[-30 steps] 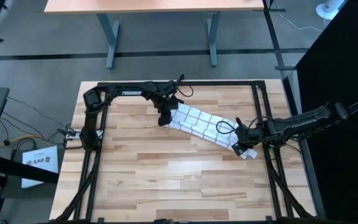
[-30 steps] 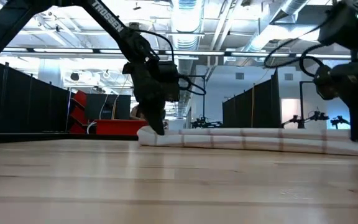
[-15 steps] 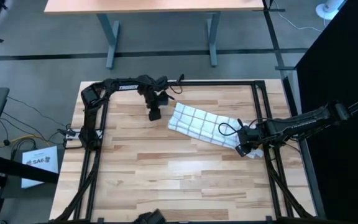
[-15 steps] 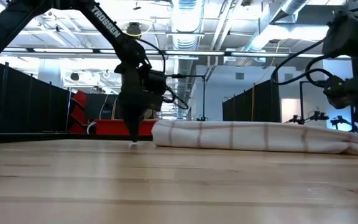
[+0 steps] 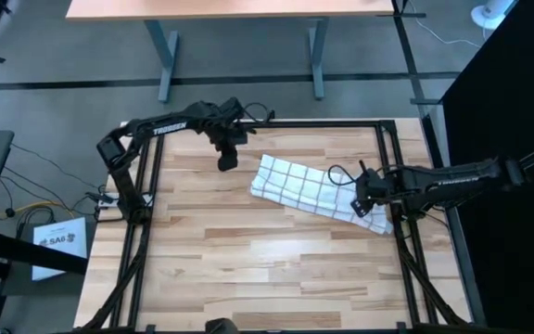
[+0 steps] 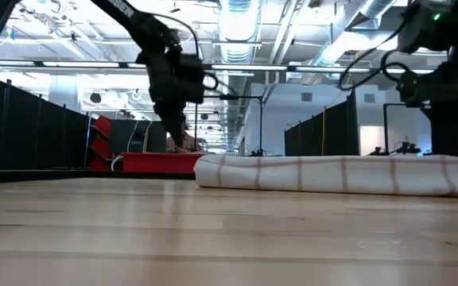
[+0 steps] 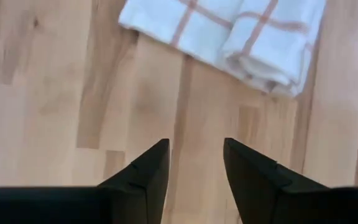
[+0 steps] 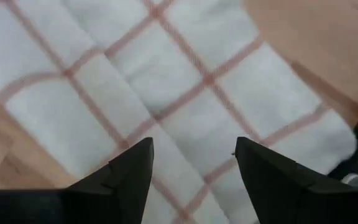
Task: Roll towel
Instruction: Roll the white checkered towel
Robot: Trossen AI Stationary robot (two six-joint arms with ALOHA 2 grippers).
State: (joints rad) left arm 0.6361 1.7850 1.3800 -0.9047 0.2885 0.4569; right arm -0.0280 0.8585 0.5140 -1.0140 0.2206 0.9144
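**Both hands open and empty, one at each end of a rolled checked towel**

The right hand (image 5: 360, 201) hovers over the right end of the towel (image 5: 318, 190), fingers (image 8: 123, 174) spread apart, holding nothing; its wrist view looks down between them onto white cloth crossed by thin lines. The left hand (image 5: 227, 160) is raised just off the towel's left end, near the far edge of the wooden desk (image 5: 248, 260). Its fingers (image 7: 145, 177) are parted a little and empty, with bare wood between them and the towel's folded end beyond.

The towel lies on the desk as a long, loosely rolled bundle, running diagonally from the far middle toward the right edge. In the low view it rests flat on the desk.
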